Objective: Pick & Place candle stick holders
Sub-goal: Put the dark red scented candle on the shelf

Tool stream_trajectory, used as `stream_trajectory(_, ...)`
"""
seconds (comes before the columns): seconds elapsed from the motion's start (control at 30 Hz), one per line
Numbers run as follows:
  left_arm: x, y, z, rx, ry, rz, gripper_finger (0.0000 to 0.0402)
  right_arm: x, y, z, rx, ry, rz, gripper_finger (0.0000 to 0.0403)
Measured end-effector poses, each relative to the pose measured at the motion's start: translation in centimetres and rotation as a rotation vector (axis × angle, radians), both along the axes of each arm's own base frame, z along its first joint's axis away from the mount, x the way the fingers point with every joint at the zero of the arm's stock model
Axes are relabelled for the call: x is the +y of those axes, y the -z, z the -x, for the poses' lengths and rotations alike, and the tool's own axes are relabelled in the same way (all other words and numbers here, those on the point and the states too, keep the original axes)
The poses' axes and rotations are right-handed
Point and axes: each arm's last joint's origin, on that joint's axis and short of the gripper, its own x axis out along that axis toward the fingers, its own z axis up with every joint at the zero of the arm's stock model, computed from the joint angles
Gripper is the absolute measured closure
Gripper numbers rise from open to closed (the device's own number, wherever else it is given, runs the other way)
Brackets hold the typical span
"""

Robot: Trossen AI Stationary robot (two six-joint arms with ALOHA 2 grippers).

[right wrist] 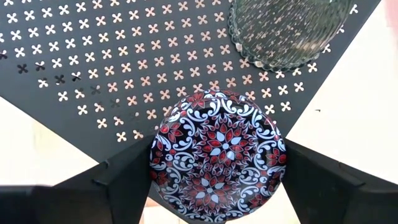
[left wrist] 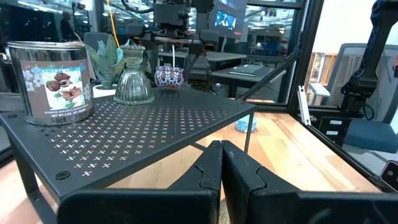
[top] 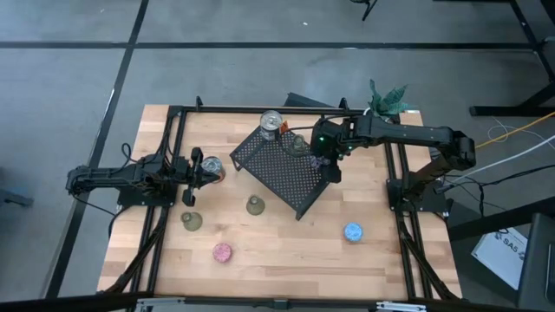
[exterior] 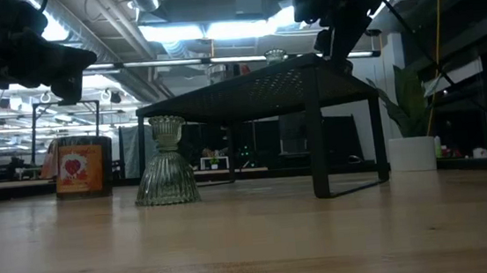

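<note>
A black perforated rack (top: 282, 169) stands mid-table. On it are a tin can (top: 271, 122), a green glass candle stick holder (top: 297, 144) and a round holder with a red, white and black pattern (right wrist: 216, 154). My right gripper (right wrist: 217, 180) reaches down over the rack's right edge and is shut on the patterned holder. My left gripper (left wrist: 221, 167) is shut and level at the table's left, touching nothing. On the tabletop stand two green holders (top: 255, 205) (top: 192, 221), a pink one (top: 223, 252) and a blue one (top: 353, 232). My right gripper pinches the patterned holder by its two opposite round sides (right wrist: 159, 167), one finger (right wrist: 127, 183) on each. The fingers come from above, slanting steeply down. The holder stays upright, and its base (left wrist: 169, 84) seems to sit on the rack's top near the edge.
A red can (top: 213, 168) stands just ahead of my left gripper. A white pot with a green plant (top: 388, 99) stands at the far right corner. The near half of the wooden table (top: 286, 260) holds only the scattered holders.
</note>
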Motion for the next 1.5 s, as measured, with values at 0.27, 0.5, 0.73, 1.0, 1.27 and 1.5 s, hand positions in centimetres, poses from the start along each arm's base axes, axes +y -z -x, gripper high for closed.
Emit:
stream_trajectory(0.27,0.0,0.01,0.0,0.0,0.0,0.0,0.04,0.0,0.01,0.0,0.0,0.003,-0.002,0.0086)
stream_trajectory(0.5,0.0,0.01,0.0,0.0,0.0,0.0,0.04,-0.03,-0.01,-0.02,-0.004,0.023,-0.007,0.0086)
stream_trajectory(0.73,0.0,0.0,0.0,0.0,0.0,0.0,0.04,-0.02,-0.01,-0.01,-0.004,0.026,-0.01,0.0086)
stream_trajectory(1.0,0.0,0.0,0.0,0.0,0.0,0.0,0.04,-0.01,-0.01,-0.02,-0.006,0.064,-0.024,0.0086)
stream_trajectory(1.27,0.0,0.01,0.0,0.0,0.0,0.0,0.04,-0.07,-0.01,-0.01,-0.004,0.08,-0.012,0.0086)
stream_trajectory(1.5,0.0,0.01,0.0,0.0,0.0,0.0,0.04,-0.11,-0.01,-0.02,-0.004,0.076,0.001,0.0086)
